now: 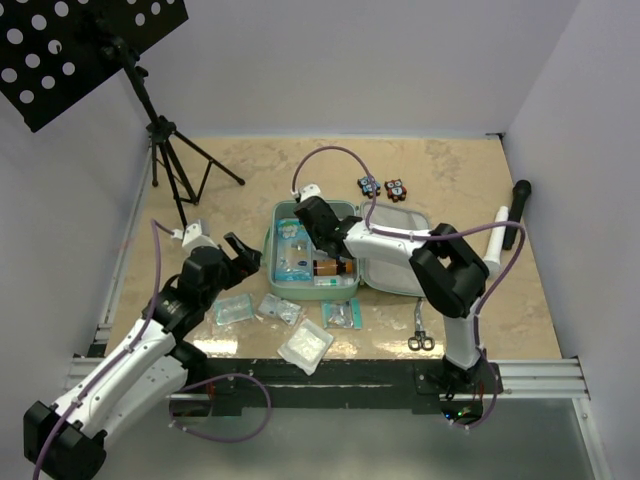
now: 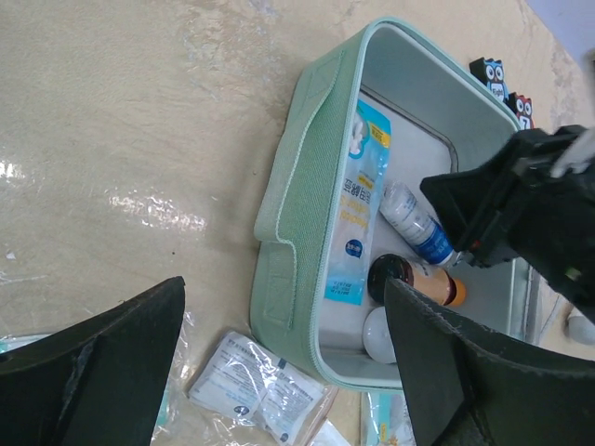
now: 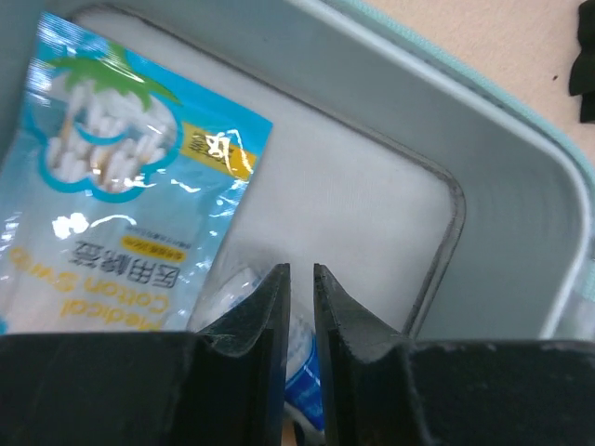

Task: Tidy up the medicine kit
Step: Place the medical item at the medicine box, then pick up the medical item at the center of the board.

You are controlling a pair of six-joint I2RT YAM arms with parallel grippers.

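Note:
The medicine kit [image 1: 395,272] lies open mid-table, a mint-green zip case [image 2: 297,214] with pale grey lining [image 3: 353,186]. Its left half holds a blue cotton-swab pack [image 1: 292,250] [image 2: 358,204] [image 3: 112,186], a small blue-labelled bottle [image 2: 414,218] [image 3: 302,390], a brown bottle [image 2: 432,279] and a white bottle. My right gripper [image 1: 320,245] [image 3: 300,269] hangs inside that half, just over the small bottle. Its jaws are nearly together with a thin slit and nothing between them. My left gripper [image 1: 243,252] [image 2: 284,286] stands wide open and empty beside the kit's left wall.
Several clear plastic packets [image 1: 232,310] [image 1: 305,345] [image 2: 246,386] lie in front of the kit. Scissors [image 1: 420,330] lie front right, two owl clips [image 1: 383,187] behind the kit, and a black cylinder [image 1: 520,210] at the right wall. A tripod stand [image 1: 170,150] occupies the back left.

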